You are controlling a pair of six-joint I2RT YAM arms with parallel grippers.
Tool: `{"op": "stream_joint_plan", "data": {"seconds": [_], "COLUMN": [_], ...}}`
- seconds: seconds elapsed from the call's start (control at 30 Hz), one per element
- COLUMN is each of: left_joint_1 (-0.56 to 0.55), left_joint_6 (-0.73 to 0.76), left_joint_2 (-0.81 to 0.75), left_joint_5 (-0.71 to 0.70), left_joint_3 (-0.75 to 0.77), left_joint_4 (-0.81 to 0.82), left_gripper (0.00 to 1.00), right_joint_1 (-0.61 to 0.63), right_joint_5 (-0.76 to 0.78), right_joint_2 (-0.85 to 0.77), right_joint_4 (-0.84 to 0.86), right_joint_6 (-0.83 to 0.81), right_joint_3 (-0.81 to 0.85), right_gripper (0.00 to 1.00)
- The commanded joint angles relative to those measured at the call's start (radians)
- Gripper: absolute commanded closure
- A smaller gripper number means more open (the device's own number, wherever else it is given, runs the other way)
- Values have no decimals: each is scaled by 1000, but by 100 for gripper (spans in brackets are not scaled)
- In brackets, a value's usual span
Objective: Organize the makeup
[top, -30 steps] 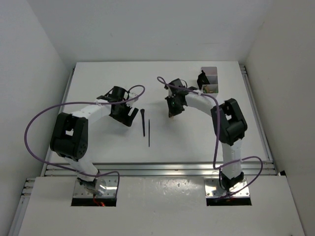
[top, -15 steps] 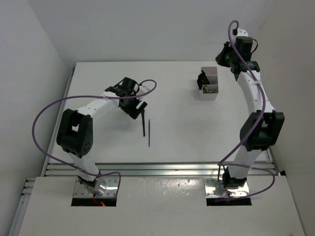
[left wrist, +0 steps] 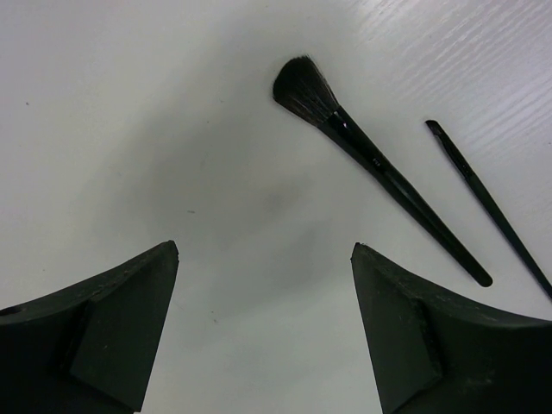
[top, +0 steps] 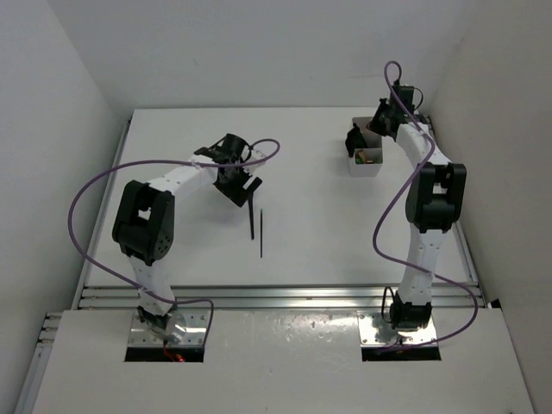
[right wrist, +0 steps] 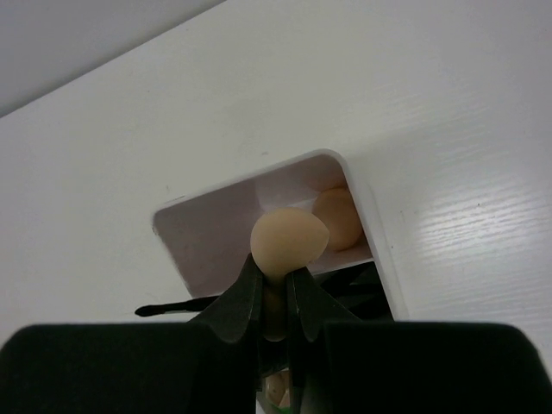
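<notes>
My right gripper is shut on a beige egg-shaped sponge and holds it above the far compartment of the translucent white box. A second beige sponge lies in that compartment. In the top view this gripper hangs over the box's far end. A black brush with a fluffy head and a thin black pencil lie on the table ahead and to the right of my open, empty left gripper. In the top view the brush and pencil lie just past that gripper.
Black items fill the box's middle compartment, and a black tip sticks out to its left. The white table has walls at the back and sides and a metal rail along the near edge.
My right arm swung from the table's middle up to the back right, then came down over the box with the sponge. My left gripper moved right, closer to the brush.
</notes>
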Motion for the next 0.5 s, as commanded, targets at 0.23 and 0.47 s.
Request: {"op": "stream_joint_plan", "data": {"seconds": [0.23, 0.47], "left_joint_1": [4, 4], "left_joint_6": [-23, -32], "left_joint_2": [2, -8], "left_joint_5": [10, 19], "left_joint_3": [-15, -25], "left_joint_4": [4, 22], "left_gripper": [13, 13], "right_joint_1": [8, 8], "right_joint_5": [45, 47], "right_joint_2": [21, 56], "right_joint_4": [139, 173], "right_joint_6": [54, 77], "right_joint_3": [-18, -13], "right_gripper": [93, 59]}}
